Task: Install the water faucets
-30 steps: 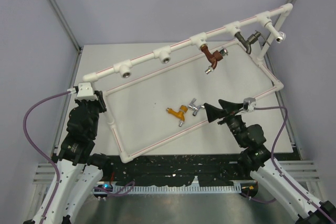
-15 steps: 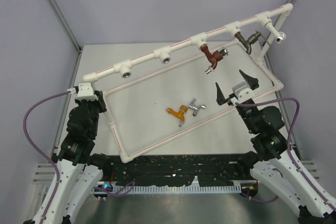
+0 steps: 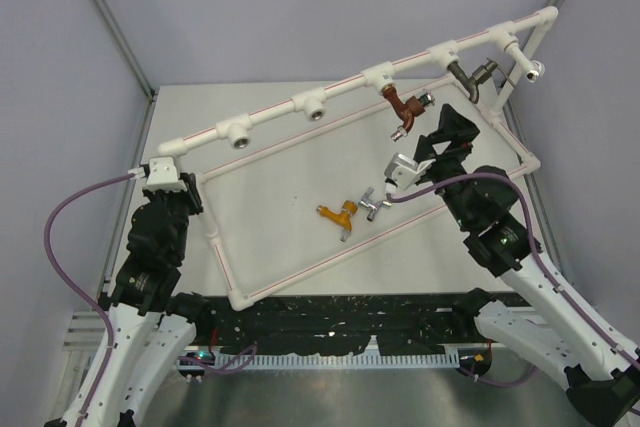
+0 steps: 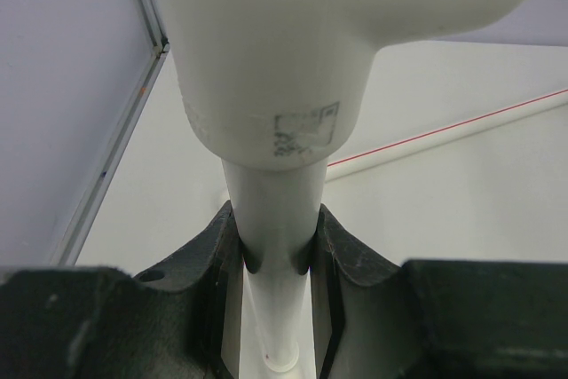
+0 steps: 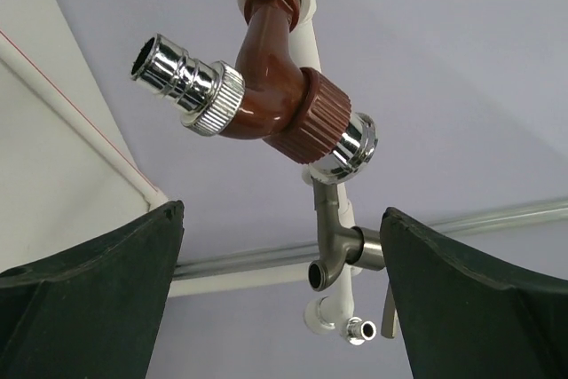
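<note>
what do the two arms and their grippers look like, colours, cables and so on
The left arm and right arm have white shells on the lower links and black joints further up. The left wrist carries a white block, the right a silvery-grey one. A purple cable loops along each arm. The left gripper and right gripper have matt black fingers tapering to wedges. No markings are legible.

Red-brown faucet [image 5: 277,93], orange faucet [image 3: 340,213], white frame [image 3: 270,119]
</note>
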Action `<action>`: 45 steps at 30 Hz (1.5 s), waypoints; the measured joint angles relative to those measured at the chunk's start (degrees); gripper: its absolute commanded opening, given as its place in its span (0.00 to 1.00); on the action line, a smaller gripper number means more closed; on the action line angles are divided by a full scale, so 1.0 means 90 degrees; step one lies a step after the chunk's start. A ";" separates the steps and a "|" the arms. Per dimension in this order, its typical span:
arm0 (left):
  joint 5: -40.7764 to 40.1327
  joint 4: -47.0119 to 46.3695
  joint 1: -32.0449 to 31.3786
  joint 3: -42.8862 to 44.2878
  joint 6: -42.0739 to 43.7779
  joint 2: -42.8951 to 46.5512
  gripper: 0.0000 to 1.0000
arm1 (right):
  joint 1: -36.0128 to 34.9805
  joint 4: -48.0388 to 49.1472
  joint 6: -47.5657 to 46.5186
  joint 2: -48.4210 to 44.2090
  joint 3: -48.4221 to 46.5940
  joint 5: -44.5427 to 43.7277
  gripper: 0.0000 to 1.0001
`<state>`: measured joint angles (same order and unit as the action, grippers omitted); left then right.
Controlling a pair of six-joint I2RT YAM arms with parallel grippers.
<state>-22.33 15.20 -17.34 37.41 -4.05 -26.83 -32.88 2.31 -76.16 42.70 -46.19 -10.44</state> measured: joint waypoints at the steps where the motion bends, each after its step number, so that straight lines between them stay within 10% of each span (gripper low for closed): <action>1: 0.0000 0.0000 0.0000 0.0000 0.0000 0.0000 0.00 | -0.0015 0.0036 -0.0168 0.0061 -0.0012 -0.0012 0.95; 11: 0.0000 0.0000 -0.0005 0.0000 0.0002 0.0002 0.00 | -0.0061 0.0476 -0.1020 0.0736 -0.0457 -0.0046 1.00; 28: -0.0017 0.0039 -0.0024 0.0000 0.0000 0.0056 0.00 | -0.0053 0.0874 -0.0444 0.1520 -0.0612 -0.0270 0.47; 37: -0.0046 0.0041 -0.0036 0.0000 -0.0005 0.0056 0.00 | -0.0010 0.0971 0.3699 0.1702 -0.0692 0.0121 0.07; 45: -0.0044 0.0036 -0.0044 0.0000 -0.0002 0.0053 0.00 | 0.0029 0.3585 0.9581 0.1773 0.0525 -0.0177 0.05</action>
<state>-22.72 15.53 -17.74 37.41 -4.08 -26.35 -32.62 34.57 10.07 58.65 -41.47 -12.03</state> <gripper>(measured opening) 0.318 0.473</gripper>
